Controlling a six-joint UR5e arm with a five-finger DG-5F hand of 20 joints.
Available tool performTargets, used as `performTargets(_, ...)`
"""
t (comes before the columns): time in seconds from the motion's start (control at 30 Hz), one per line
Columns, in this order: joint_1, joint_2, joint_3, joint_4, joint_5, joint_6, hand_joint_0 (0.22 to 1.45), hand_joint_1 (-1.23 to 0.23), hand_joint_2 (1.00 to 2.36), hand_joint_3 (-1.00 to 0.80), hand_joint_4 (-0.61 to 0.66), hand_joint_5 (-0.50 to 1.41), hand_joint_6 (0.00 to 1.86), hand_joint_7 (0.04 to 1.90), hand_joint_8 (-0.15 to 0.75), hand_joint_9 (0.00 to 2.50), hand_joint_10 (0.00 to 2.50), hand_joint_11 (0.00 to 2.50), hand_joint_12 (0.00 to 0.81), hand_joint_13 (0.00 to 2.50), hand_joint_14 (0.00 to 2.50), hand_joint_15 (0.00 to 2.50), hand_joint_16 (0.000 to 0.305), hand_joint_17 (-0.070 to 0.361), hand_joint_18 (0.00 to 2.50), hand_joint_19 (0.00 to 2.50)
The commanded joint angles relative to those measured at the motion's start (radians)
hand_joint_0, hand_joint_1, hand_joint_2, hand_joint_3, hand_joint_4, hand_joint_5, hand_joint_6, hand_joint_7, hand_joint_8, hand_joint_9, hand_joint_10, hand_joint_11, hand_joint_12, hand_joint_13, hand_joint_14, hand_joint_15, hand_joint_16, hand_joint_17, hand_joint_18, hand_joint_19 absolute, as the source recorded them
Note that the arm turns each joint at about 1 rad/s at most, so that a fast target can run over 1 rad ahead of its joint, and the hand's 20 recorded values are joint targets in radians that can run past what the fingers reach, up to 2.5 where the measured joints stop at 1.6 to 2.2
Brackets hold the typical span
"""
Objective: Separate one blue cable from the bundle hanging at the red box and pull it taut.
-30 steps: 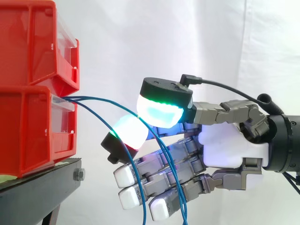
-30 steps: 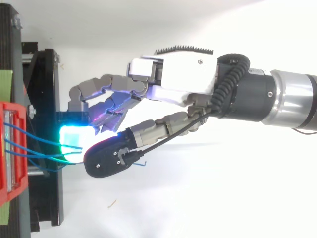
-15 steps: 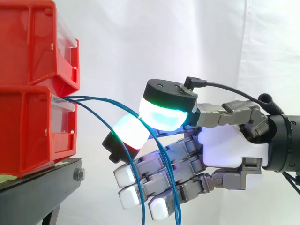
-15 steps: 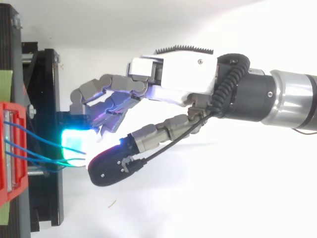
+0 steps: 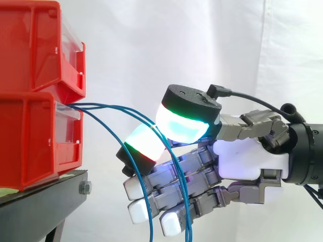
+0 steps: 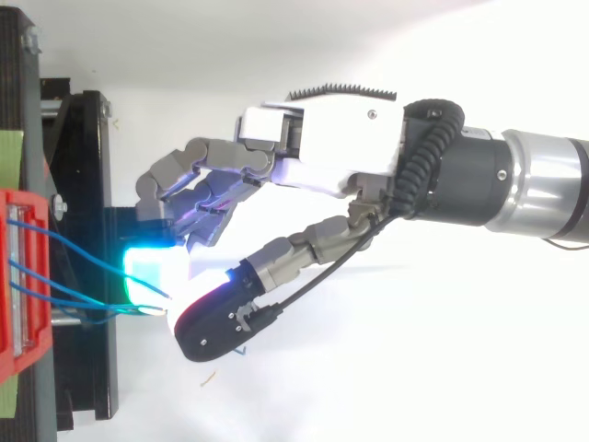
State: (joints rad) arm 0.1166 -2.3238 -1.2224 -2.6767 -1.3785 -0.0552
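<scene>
Several thin blue cables (image 5: 108, 108) leave the front of the lower red box (image 5: 35, 138) and sag to the right, then hang down across the hand (image 5: 247, 156). The hand reaches in from the right, about level with that box, its fingers loosely stretched toward it. One cable lies over the cyan-glowing pad (image 5: 144, 143) of the upper finger and passes under the thumb pad (image 5: 184, 121). From above, the thumb (image 6: 216, 322) pad meets that finger pad (image 6: 152, 276), with cables running in between them. The two pads pinch these cables.
A second red box (image 5: 40, 48) is stacked on the lower one, both on a black stand (image 5: 40, 201). The stand's black frame (image 6: 78, 184) lies just left of the fingertips. A white curtain hangs behind.
The thumb has moved along with the glowing finger pad, both still closed on cables. Finger and thumb pads have drawn slightly right, away from the box. The hanging cables have shifted left across the fingers.
</scene>
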Motion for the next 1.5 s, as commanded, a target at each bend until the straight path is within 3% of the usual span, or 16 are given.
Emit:
performTargets(0.0,0.002,0.0,0.0,0.001,-0.001,0.0,0.67,-0.82,1.01,-0.33,0.24,-0.2,0.86,1.09,0.378,0.72,0.02,0.7,0.418,0.74,0.01,0.45,0.055,0.123,0.82,0.42)
performTargets(0.1,0.0,0.0,0.0,0.001,-0.001,0.0,0.63,-0.71,1.02,-0.26,0.21,-0.19,0.81,1.08,0.366,0.72,0.01,0.63,0.417,0.75,0.01,0.45,0.055,0.123,0.83,0.43)
performTargets(0.23,0.0,0.0,0.001,0.003,-0.001,0.0,0.63,-0.57,1.02,-0.23,0.23,-0.13,0.63,1.24,0.359,0.73,0.01,0.58,0.414,0.76,0.01,0.45,0.054,0.123,0.83,0.44)
performTargets(0.33,0.0,0.0,0.0,0.003,-0.001,-0.002,0.65,-0.54,1.02,-0.21,0.24,-0.11,0.54,1.36,0.354,0.73,0.01,0.55,0.414,0.75,0.01,0.44,0.054,0.122,0.83,0.44)
performTargets(0.5,0.0,0.0,0.0,0.008,-0.001,-0.003,0.68,-0.51,1.02,-0.17,0.25,-0.1,0.5,1.4,0.354,0.73,0.01,0.54,0.411,0.75,0.01,0.44,0.054,0.121,0.83,0.45)
performTargets(1.1,0.002,0.0,0.0,0.014,0.001,-0.002,0.77,-0.55,1.02,-0.1,0.32,-0.1,0.5,1.34,0.355,0.79,0.01,0.5,0.402,0.76,0.01,0.45,0.052,0.118,0.78,0.49)
performTargets(1.47,0.0,0.0,0.0,0.014,0.001,0.0,0.73,-0.62,1.0,0.07,0.35,-0.1,0.5,1.26,0.364,0.8,0.01,0.39,0.417,0.81,0.01,0.39,0.056,0.127,0.87,0.37)
